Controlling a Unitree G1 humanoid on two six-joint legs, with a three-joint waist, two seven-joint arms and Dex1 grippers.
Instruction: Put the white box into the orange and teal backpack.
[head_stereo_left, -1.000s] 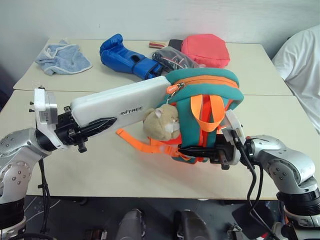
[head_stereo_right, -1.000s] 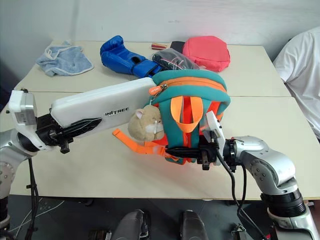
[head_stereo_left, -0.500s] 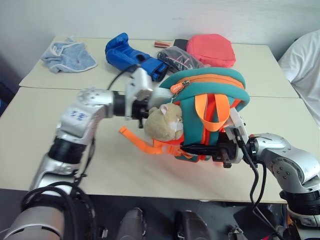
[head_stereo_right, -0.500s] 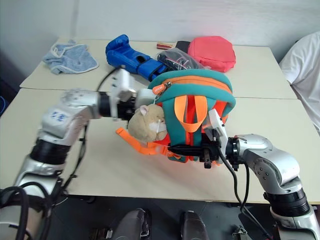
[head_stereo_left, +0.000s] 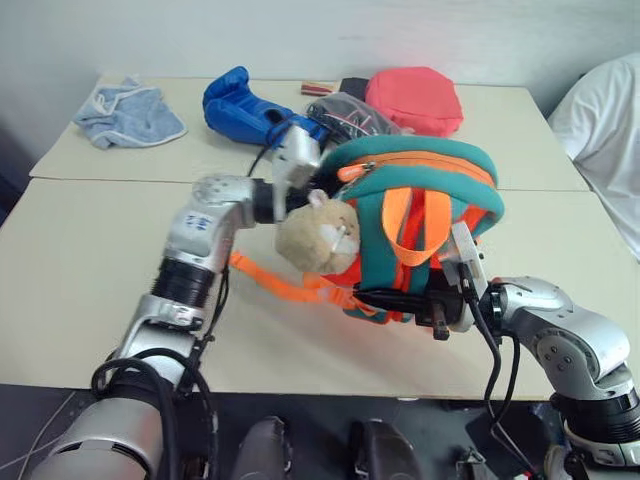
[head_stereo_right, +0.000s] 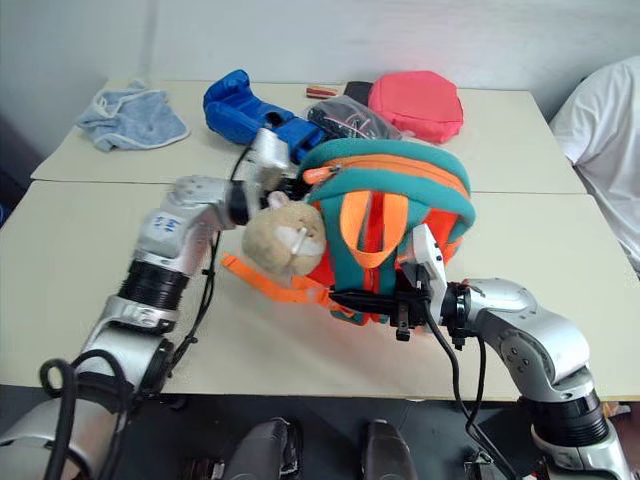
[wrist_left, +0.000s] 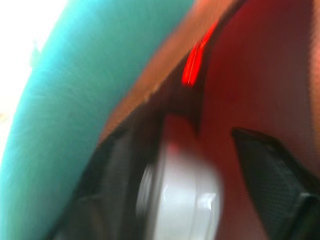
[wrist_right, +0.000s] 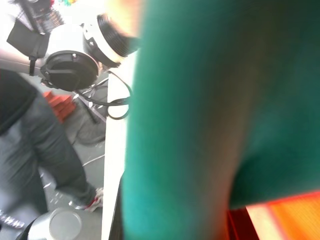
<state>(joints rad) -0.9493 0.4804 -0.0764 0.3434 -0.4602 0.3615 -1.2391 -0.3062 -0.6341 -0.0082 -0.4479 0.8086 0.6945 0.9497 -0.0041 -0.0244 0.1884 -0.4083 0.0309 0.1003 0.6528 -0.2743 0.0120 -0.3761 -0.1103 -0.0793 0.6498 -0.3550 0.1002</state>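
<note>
Orange and teal backpack (head_stereo_left: 425, 190): teal trim along top and sides, bright orange zip band and webbing loops, loose orange strap (head_stereo_left: 275, 283) trailing onto the pale cream table (head_stereo_left: 80, 280); tan plush animal (head_stereo_left: 318, 235) with a whitish muzzle at its front, and inside the red-orange lining a blurred white box (wrist_left: 177, 200). Behind it: royal blue boxing glove (head_stereo_left: 245, 108), light blue cloth with white edging (head_stereo_left: 130, 112), coral-red pouch (head_stereo_left: 412, 98), dark clear-wrapped bundle (head_stereo_left: 345, 112). Arms silver-grey with black fingers; white fabric (head_stereo_left: 600, 110) at far right.
</note>
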